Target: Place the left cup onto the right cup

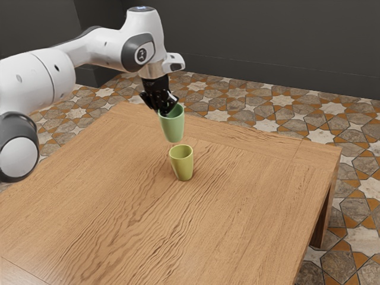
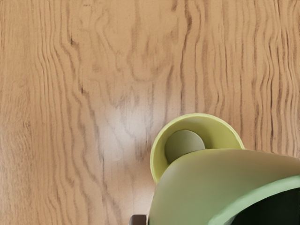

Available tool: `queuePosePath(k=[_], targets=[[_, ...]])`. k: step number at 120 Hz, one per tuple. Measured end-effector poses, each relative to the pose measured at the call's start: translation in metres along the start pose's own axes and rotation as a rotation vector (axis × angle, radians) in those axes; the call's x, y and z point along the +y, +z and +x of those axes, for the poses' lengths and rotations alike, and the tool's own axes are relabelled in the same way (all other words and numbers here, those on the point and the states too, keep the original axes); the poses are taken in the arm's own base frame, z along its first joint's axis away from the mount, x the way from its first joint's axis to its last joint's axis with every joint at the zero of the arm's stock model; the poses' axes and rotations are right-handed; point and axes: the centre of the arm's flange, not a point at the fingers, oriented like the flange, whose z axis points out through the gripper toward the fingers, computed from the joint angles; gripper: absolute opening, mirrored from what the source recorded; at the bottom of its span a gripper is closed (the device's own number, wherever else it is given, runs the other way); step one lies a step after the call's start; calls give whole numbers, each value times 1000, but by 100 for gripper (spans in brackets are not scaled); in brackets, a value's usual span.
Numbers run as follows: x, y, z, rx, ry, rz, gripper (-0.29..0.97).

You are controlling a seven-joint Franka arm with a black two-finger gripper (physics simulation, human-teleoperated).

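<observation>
My black gripper [image 1: 168, 110] is shut on the rim of a green cup [image 1: 172, 126], which hangs upright in the air above the table. Just below it, slightly toward the exterior view's right, a yellow-green cup [image 1: 181, 162] stands upright on the wooden table [image 1: 119, 225]. A small gap separates the two cups. In the wrist view the held green cup [image 2: 220, 187] looms large under my hand, partly covering the open mouth of the yellow-green cup [image 2: 187, 129] beneath it.
The table's far edge [image 1: 249, 138] runs behind the cups, and its right edge [image 1: 320, 214] drops to a patterned tile floor [image 1: 350, 136]. Bare wood surrounds the standing cup on all sides.
</observation>
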Motion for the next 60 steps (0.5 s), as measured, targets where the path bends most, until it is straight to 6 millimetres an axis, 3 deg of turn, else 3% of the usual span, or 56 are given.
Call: queuePosePath(k=[28, 60], targets=[[14, 6, 10, -16, 26, -2, -10], [10, 40, 7, -80, 20, 0, -10]])
